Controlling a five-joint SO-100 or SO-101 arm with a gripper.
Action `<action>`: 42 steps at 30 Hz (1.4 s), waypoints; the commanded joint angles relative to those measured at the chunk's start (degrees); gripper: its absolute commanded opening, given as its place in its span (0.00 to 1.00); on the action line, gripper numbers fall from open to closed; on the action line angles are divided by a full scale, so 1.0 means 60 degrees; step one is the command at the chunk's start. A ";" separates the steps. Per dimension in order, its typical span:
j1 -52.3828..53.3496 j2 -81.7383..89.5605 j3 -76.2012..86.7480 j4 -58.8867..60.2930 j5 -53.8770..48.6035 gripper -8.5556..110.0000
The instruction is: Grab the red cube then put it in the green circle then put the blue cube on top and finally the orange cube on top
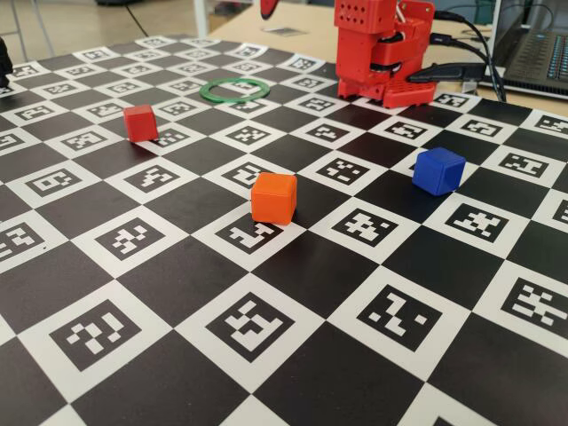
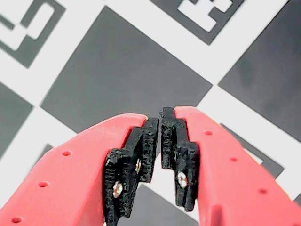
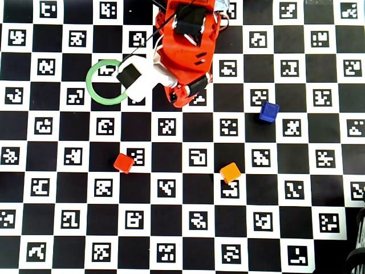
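1. Nothing is stacked yet: the thin flat green circle [image 3: 106, 81] lies empty at the far left of the table [image 3: 182, 240] in the overhead view.
2. The small matte red cube [image 3: 123, 162], the bright orange cube [image 3: 230, 172] and the royal blue cube [image 3: 269, 111] all sit apart on the checkerboard.
3. The red end effector [image 2: 160, 125] has its black pads pressed nearly together, pinching nothing.
4. All three placements remain, the red cube first.

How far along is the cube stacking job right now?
Nothing is done yet: the green circle is empty. Nothing is in hand; the claw is shut on nothing above the board. The red cube, blue cube and orange cube all sit apart, still to be stacked.
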 commanded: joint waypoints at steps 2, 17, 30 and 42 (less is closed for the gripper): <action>0.0557 -0.1509 -0.2622 0.0747 0.0659 0.02; 0.1523 -0.5889 -0.6357 0.1802 0.2314 0.14; 0.2271 -0.7148 -0.6929 0.0864 0.3823 0.41; 0.2285 -0.7764 -0.5845 -0.0835 0.4160 0.44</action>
